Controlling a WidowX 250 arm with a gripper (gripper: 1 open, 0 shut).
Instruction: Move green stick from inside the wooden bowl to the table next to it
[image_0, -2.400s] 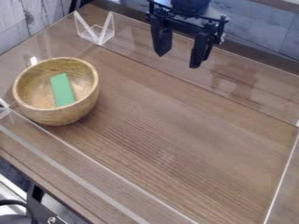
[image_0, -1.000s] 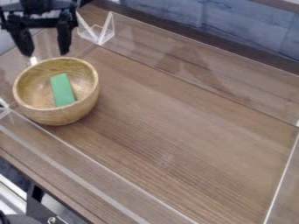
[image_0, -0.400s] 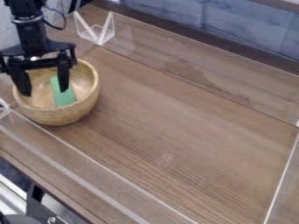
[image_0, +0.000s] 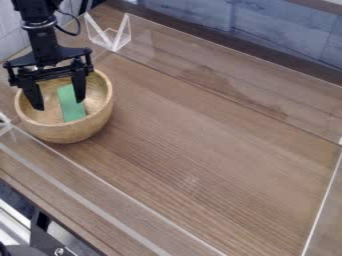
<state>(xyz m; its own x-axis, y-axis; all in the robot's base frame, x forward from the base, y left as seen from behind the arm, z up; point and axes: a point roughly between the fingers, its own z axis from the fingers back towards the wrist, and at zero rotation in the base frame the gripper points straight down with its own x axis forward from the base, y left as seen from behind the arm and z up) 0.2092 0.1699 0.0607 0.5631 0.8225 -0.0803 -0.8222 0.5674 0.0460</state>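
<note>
A round tan wooden bowl (image_0: 83, 122) sits at the left of the brown table (image_0: 214, 130). The green stick (image_0: 67, 100) lies flat inside it. My gripper (image_0: 55, 98) hangs open straight down into the bowl, its two black fingers (image_0: 83, 88) standing on either side of the stick. Part of the stick is hidden behind the gripper; whether the fingers touch it I cannot tell.
Clear acrylic walls (image_0: 160, 225) run along the table edges, with a folded clear corner piece (image_0: 110, 35) at the back behind the bowl. Bare wood-grain surface stretches to the right of the bowl.
The gripper crossed from the back right to the left, then came down into the bowl around the green stick, staying open throughout.
</note>
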